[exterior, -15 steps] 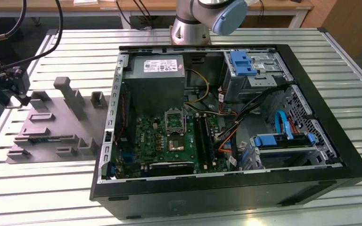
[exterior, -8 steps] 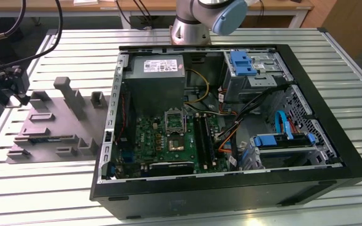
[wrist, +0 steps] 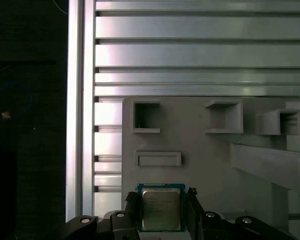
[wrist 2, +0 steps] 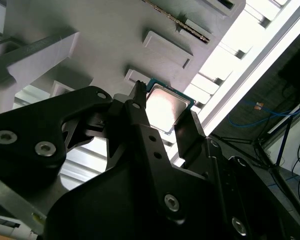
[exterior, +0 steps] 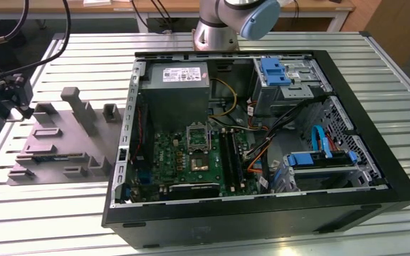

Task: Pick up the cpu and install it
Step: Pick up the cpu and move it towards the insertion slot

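Clamping cpu (wrist: 161, 210) in gripper (wrist: 162, 195) (lid bears print) over grey tray (wrist: 215, 165).

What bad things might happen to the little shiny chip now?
1. The cpu is thin and flat within the gripper, so it might slip or tilt.
2. A raised block of the tray stands close by; the arm may bump it.
3. The case wall rises between tray and motherboard; a low path could clip it.

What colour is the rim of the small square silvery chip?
Teal green on the flat silvery cpu; clearest in the first wrist view.
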`<state>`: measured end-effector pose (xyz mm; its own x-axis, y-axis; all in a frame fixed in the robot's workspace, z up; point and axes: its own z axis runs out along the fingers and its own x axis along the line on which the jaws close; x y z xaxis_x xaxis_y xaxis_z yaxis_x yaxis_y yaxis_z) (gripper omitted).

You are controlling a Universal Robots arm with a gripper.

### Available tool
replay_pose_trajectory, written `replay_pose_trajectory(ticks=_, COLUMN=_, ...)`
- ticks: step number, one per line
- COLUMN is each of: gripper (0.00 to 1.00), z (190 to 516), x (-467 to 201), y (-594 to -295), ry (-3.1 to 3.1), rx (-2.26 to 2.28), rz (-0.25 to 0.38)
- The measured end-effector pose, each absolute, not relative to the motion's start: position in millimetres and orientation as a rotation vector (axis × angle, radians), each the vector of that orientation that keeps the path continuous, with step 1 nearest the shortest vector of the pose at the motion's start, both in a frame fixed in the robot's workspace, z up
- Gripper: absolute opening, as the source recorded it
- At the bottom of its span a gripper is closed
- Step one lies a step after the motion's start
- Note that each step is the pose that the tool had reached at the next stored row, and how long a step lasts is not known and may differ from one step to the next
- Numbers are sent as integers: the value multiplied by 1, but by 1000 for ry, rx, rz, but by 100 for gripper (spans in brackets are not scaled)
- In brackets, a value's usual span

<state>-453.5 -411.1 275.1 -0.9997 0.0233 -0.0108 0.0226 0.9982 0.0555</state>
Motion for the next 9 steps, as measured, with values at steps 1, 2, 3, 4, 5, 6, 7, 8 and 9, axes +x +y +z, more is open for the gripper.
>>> replay_pose_trajectory(ticks=1, gripper=47, z=275, x=-453, y=-411, ry=3129, rx=36, rz=87)
replay_pose_trajectory(ticks=2, gripper=47, z=276, x=-453, y=-411, ry=3129, rx=36, rz=87)
replay_pose_trajectory(ticks=3, gripper=47, z=276, x=-453, y=-411, ry=3129, rx=36, rz=87)
replay_pose_trajectory(ticks=4, gripper=47, z=277, x=-453, y=-411, ry=3129, rx=36, rz=87)
replay_pose_trajectory(ticks=5, gripper=47, z=277, x=-453, y=-411, ry=3129, rx=36, rz=87)
replay_pose_trajectory(ticks=6, gripper=47, z=278, x=-453, y=-411, ry=3129, rx=36, rz=87)
replay_pose_trajectory(ticks=7, gripper=47, z=278, x=-453, y=-411, ry=3129, rx=36, rz=87)
replay_pose_trajectory(ticks=8, gripper=47, z=278, x=-453, y=-411, ry=3129, rx=36, rz=87)
replay_pose_trajectory(ticks=9, gripper=47, z=278, x=-453, y=-411, ry=3129, rx=36, rz=87)
